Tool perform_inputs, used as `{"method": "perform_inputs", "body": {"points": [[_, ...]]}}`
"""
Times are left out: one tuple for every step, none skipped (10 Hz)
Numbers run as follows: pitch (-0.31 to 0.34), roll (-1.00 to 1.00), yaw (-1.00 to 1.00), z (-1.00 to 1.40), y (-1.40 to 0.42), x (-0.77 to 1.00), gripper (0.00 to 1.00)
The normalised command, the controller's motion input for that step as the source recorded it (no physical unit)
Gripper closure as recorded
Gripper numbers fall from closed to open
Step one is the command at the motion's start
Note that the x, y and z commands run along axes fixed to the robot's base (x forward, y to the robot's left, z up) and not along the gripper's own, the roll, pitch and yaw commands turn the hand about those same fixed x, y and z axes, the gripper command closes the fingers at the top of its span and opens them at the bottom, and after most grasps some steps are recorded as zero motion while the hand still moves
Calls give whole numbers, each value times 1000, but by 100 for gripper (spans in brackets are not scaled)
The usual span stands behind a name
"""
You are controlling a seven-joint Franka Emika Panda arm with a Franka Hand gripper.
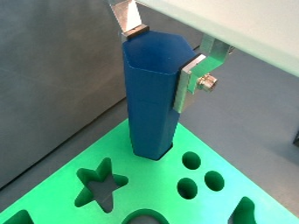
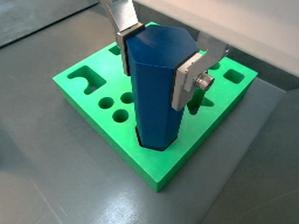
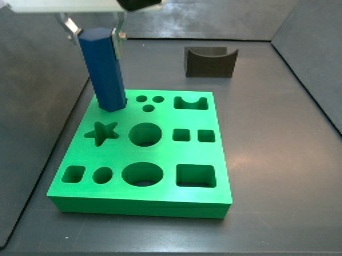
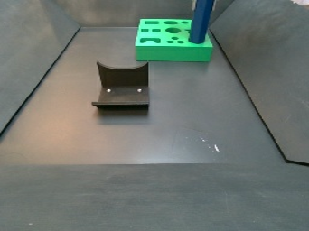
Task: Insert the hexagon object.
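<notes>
The hexagon object (image 1: 152,96) is a glossy blue faceted bar standing upright, and it shows in both wrist views (image 2: 158,96). My gripper (image 1: 163,54) is shut on its upper end, one silver finger (image 2: 188,80) on each side. The bar's lower end sits in a hole at a far corner of the green block (image 3: 147,150); how deep it goes cannot be told. In both side views the bar (image 3: 103,68) rises from that corner (image 4: 201,23), with the gripper (image 3: 94,30) at its top.
The green block (image 2: 87,74) has several other cut-outs: a star (image 3: 102,131), round holes, squares. A small dark block with a curved notch (image 3: 210,62) stands apart from the green block on the grey floor (image 4: 121,87). Dark walls enclose the floor.
</notes>
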Motion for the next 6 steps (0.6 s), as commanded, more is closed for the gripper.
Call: {"method": "perform_inputs", "body": {"points": [[-174, 136, 0, -440, -123, 0, 100], [-131, 164, 0, -391, -126, 0, 100], [-81, 209, 0, -426, -137, 23, 100], [-136, 184, 0, -509, -97, 0, 100], [-106, 120, 0, -474, -9, 0, 100], [-133, 26, 0, -377, 0, 0, 100]]}}
